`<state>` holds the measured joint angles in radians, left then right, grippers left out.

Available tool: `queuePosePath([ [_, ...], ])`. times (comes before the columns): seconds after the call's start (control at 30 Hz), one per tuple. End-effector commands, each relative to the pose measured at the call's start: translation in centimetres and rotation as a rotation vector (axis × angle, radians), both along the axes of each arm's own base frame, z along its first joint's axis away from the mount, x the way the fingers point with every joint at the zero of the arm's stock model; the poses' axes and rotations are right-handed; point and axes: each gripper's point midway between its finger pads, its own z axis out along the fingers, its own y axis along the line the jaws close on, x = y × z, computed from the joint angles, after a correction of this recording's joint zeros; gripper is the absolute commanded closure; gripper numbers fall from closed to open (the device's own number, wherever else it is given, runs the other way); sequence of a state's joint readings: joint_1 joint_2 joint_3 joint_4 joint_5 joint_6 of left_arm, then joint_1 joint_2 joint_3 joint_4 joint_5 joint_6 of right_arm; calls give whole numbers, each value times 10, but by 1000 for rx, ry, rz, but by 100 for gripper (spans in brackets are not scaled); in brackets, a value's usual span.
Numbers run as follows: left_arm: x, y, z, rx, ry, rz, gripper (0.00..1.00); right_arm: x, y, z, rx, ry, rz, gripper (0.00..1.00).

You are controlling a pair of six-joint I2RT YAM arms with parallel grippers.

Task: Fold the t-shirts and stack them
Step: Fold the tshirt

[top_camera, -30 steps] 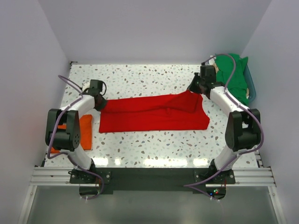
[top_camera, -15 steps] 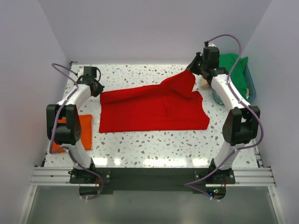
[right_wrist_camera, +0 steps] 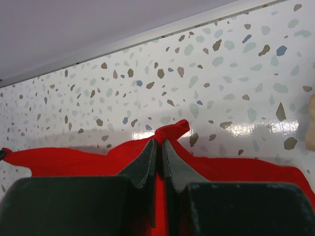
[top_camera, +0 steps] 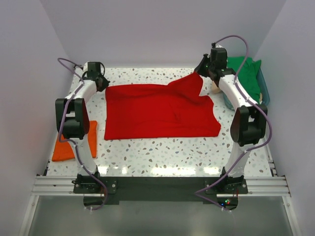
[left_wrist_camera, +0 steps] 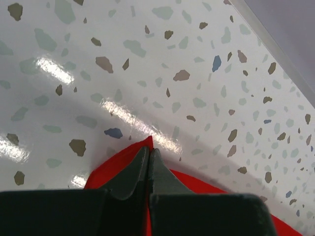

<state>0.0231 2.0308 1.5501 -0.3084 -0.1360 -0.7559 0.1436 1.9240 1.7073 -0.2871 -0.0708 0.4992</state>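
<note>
the red t-shirt (top_camera: 160, 110) is solid bright red, no print at all. the orange t-shirt (top_camera: 61, 151) is plain too, same with the green t-shirt (top_camera: 248, 73). basket (top_camera: 266, 93) is teal. counter (top_camera: 162, 152) is glossy white terrazzo with grey, brown and blue flecks. left gripper (left_wrist_camera: 149, 157) and right gripper (right_wrist_camera: 159, 147) look dark grey, cables (top_camera: 236, 39) purple.
</note>
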Motion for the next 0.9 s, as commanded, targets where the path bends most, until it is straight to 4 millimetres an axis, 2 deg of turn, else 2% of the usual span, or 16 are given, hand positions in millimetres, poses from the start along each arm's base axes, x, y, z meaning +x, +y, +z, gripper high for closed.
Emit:
queuePosePath([
  [0.0, 26, 9, 28, 36, -105, -19, 100, 5, -1, 42, 0, -121, 11, 98],
  [0.17, 33, 12, 32, 43, -129, -36, 100, -4, -1, 42, 4, -123, 21, 98],
  [0.2, 34, 12, 31, 42, -130, -44, 100, -7, -1, 47, 7, -133, 22, 98],
  [0.27, 32, 10, 26, 35, -120, -52, 100, -12, -2, 42, 6, -122, 22, 98],
  [0.3, 31, 9, 28, 29, -128, -53, 100, -16, -3, 48, 5, -135, 18, 98],
  [0.33, 26, 7, 21, 25, -115, -56, 100, -19, -4, 43, 3, -123, 17, 98],
  [0.4, 22, 5, 22, 12, -121, -57, 100, -25, -5, 42, 0, -117, 16, 98],
  [0.53, 3, 4, 10, -1, -85, -46, 100, -46, -8, 39, 2, -102, 14, 98],
  [0.57, 1, 4, 14, -3, -91, -42, 100, -50, -8, 36, 1, -93, 14, 98],
  [0.6, -6, 4, 8, -6, -74, -40, 100, -54, -8, 35, 3, -88, 15, 98],
  [0.7, -17, 3, 6, -10, -62, -31, 100, -70, -10, 29, 8, -76, 13, 98],
  [0.73, -20, 5, 4, -9, -55, -25, 100, -77, -10, 18, 9, -51, 15, 99],
  [0.77, -22, 5, 8, -10, -61, -20, 100, -84, -8, 24, 20, -64, 24, 99],
  [0.8, -28, 5, 3, -8, -46, -16, 100, -88, -6, 22, 34, -62, 33, 99],
  [0.83, -31, 6, 2, -9, -43, -13, 100, -95, -6, 12, 37, -39, 34, 99],
  [0.87, -32, 6, 6, -8, -50, -11, 100, -100, -6, 16, 43, -52, 37, 99],
])
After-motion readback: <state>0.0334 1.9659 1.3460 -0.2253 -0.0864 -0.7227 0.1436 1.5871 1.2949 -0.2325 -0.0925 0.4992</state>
